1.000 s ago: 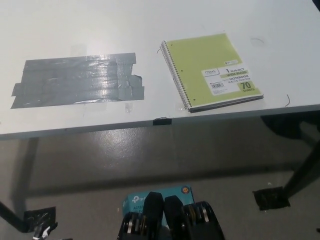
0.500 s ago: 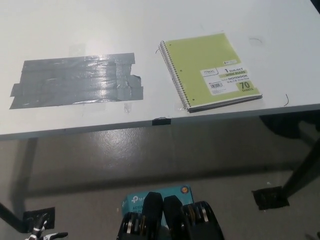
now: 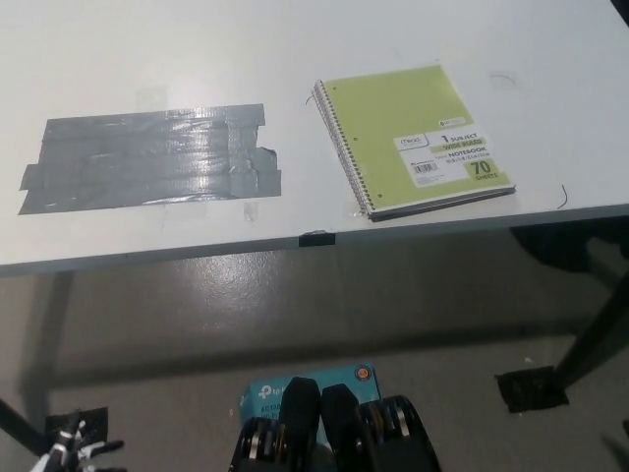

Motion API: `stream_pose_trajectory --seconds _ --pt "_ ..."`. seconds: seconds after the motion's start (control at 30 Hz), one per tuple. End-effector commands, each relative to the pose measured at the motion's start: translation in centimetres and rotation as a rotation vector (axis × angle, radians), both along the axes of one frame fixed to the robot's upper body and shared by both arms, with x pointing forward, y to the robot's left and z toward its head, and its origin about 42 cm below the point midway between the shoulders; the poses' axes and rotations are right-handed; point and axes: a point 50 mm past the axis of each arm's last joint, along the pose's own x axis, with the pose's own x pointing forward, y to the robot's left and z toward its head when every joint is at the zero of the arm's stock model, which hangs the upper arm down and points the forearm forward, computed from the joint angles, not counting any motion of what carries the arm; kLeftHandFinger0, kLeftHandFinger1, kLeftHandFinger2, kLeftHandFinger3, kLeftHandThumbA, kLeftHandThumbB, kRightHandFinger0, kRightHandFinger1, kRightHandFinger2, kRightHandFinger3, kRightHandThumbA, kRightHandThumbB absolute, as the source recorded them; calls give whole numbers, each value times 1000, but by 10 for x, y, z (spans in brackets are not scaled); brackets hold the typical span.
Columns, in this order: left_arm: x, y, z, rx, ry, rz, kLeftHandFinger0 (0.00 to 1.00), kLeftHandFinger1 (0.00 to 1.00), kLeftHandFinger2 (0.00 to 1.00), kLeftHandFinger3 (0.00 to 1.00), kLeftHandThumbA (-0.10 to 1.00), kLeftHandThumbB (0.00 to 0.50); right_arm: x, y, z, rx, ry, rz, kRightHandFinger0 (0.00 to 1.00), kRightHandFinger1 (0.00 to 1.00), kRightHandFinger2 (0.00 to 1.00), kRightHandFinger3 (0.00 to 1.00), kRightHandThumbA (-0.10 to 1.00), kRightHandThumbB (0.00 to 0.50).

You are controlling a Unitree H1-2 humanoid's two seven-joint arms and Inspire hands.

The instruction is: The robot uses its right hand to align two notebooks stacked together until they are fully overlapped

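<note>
A lime-green spiral notebook [image 3: 417, 138] lies on the white table [image 3: 295, 59], near its front edge at the right, with the wire spine on its left side. A thin dark edge of a second notebook [image 3: 447, 204] shows just beneath its front side, so the two lie almost exactly one over the other. Only a few black-and-white fingers of my left hand [image 3: 71, 454] show at the bottom left corner, low above the floor and far from the notebooks. Just the fingertips of my black right hand show low at the right edge.
A wide patch of grey duct tape [image 3: 152, 157] is stuck on the table's left half. A small black clip [image 3: 316, 238] sits on the table's front edge. Below are the grey floor, table legs [image 3: 590, 339] and a teal box [image 3: 310, 385].
The notebooks have not moved. The bit of my left hand at the bottom left has shifted slightly. The view moved a touch between the earliest frame and now.
</note>
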Motion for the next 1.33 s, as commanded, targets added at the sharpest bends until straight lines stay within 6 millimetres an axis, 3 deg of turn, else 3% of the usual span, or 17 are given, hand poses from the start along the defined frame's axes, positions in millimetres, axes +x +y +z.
stream_pose_trajectory --seconds 0.0,0.13,0.17,0.27,0.33,0.47,0.57,0.67,0.7,0.77,0.9,0.93,0.97,1.07,1.13,1.2,1.3 --pt "5 6 8 -17 -18 61 561 629 817 1000 1000 374 13 -2 13 -1 -97 10 891 1000 1000 1000 542 143" --pt "12 9 14 -18 -44 65 557 640 826 1000 1000 394 20 2 17 3 -103 8 881 1000 1000 1000 559 139" --pt "11 10 14 -24 -49 67 599 764 947 1000 1000 418 21 3 17 5 -101 8 891 1000 1000 1000 564 140" --pt "9 11 14 -54 -48 69 699 1000 1000 1000 1000 439 21 4 15 6 -102 12 906 1000 1000 1000 569 137" --pt "9 11 15 -101 -60 69 834 1000 1000 1000 1000 437 21 4 15 6 -99 10 928 1000 1000 1000 571 135" --pt "8 11 15 -131 -76 68 982 1000 1000 1000 1000 426 23 3 17 17 -119 5 899 1000 1000 1000 541 127" --pt "12 13 18 -132 -90 59 957 1000 1000 1000 1000 402 29 6 20 59 -175 -8 868 1000 1000 1000 687 173" --pt "11 14 18 -121 -87 43 947 1000 1000 1000 1000 413 26 6 19 136 -222 -40 887 1000 1000 1000 774 197" --pt "11 14 19 -124 -94 31 920 1000 1000 1000 997 427 26 6 20 209 -259 -77 881 1000 1000 1000 841 234" --pt "11 15 19 -111 -103 16 885 1000 1000 1000 1000 441 25 7 20 267 -293 -127 843 1000 1000 1000 837 247" --pt "9 15 18 -112 -122 -30 860 1000 1000 1000 997 409 22 4 23 329 -346 -196 952 1000 1000 1000 934 261" --pt "10 16 18 -119 -126 -39 843 1000 1000 1000 971 404 21 3 24 359 -381 -213 1000 1000 1000 1000 958 288" --pt "10 16 18 -119 -126 -40 837 1000 1000 1000 970 401 21 3 24 360 -381 -214 1000 1000 1000 1000 962 289" --pt "9 18 19 -105 -144 -61 804 968 1000 1000 962 411 21 5 27 399 -457 -218 1000 1000 1000 1000 904 232" --pt "9 17 20 -112 -160 -88 766 905 968 1000 925 468 21 6 30 343 -530 -205 1000 1000 1000 1000 903 218" --pt "9 15 22 -110 -176 -115 768 890 959 1000 933 470 21 7 31 352 -533 -191 1000 1000 1000 1000 878 202" --pt "10 13 22 -99 -206 -180 777 901 972 1000 953 496 20 10 31 339 -515 -157 1000 1000 1000 1000 936 222"
